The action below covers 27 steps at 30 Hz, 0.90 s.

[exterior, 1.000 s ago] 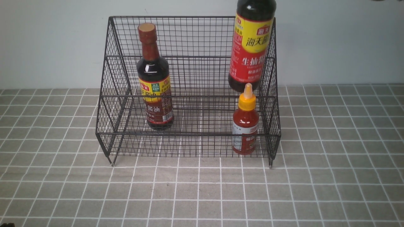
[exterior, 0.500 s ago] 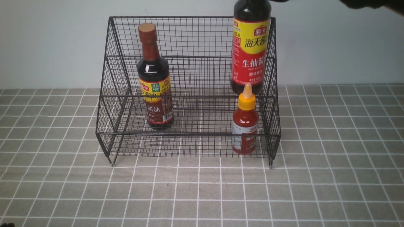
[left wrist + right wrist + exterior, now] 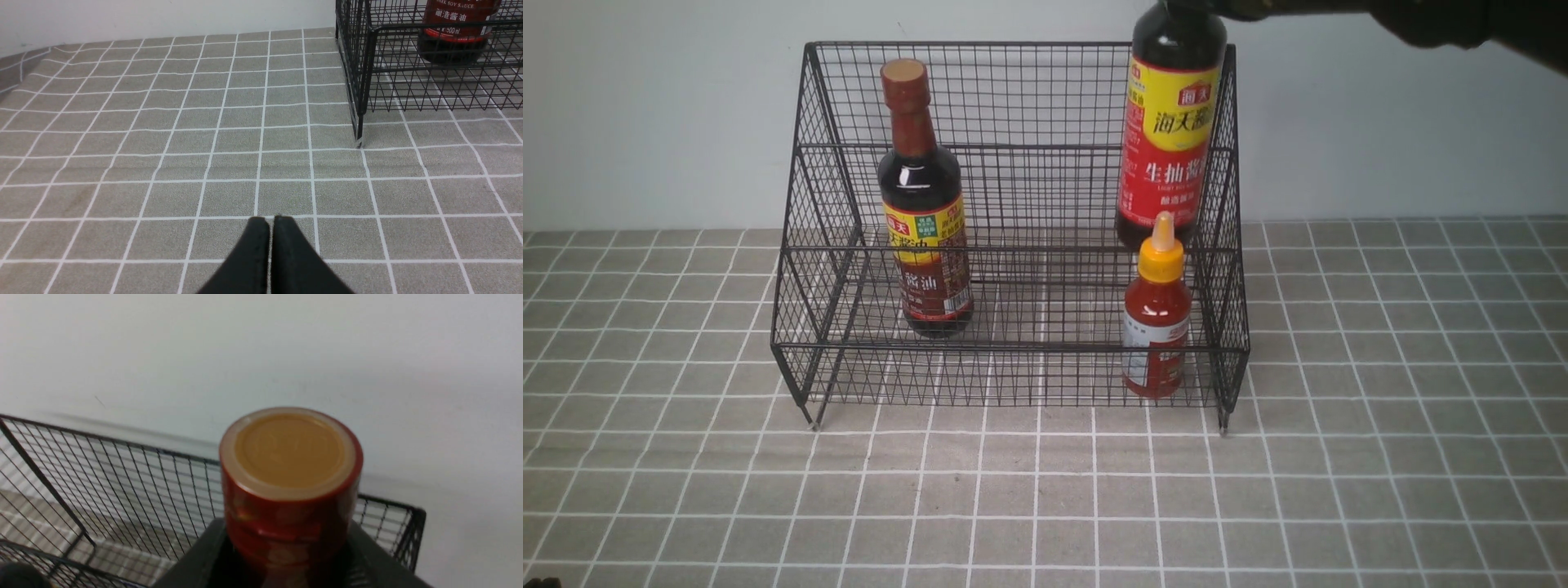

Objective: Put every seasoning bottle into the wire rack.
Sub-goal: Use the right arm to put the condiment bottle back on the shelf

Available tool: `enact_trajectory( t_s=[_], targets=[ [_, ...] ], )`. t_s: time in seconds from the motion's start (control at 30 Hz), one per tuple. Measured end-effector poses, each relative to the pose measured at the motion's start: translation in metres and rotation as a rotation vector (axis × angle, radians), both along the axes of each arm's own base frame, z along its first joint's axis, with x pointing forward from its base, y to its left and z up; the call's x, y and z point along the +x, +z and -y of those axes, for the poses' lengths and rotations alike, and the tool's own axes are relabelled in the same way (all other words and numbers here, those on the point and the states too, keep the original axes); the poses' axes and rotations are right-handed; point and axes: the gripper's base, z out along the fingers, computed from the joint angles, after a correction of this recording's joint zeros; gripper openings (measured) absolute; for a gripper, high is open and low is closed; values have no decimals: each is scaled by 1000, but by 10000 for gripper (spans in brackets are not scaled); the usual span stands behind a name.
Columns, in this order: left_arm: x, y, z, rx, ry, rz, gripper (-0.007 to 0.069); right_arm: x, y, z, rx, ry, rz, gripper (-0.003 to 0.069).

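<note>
Our left end effector [image 3: 269,222] hovers low over the tabletop [image 3: 163,143], fingers pressed together and holding nothing; the rack [image 3: 1013,196] stands ahead of it and to its right. In the rack's upper tier, we see one soy bottle [image 3: 923,212] upright at the left and in the lower tier the red bottle [image 3: 1156,318] at the right. Our right end effector [image 3: 286,555] clamps the second soy bottle [image 3: 1172,122] by the neck, just under its cap [image 3: 290,451]; the bottle hangs below it, over the upper tier, just behind the red bottle.
</note>
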Motion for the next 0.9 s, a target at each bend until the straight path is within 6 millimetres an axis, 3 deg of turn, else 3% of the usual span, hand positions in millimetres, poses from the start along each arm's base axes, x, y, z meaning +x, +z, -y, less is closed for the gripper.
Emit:
enact_trajectory(
  t_s=[0.2,0.53,0.9],
  targets=[
    [0,0,0,0,0,0,-7,5,-26,0,-53,-45,-145,286],
    [0,0,0,0,0,0,-7,9,-51,-7,-75,-14,-260,288],
    [0,0,0,0,0,0,-7,3,-35,-5,-55,0,-224,477]
  ],
)
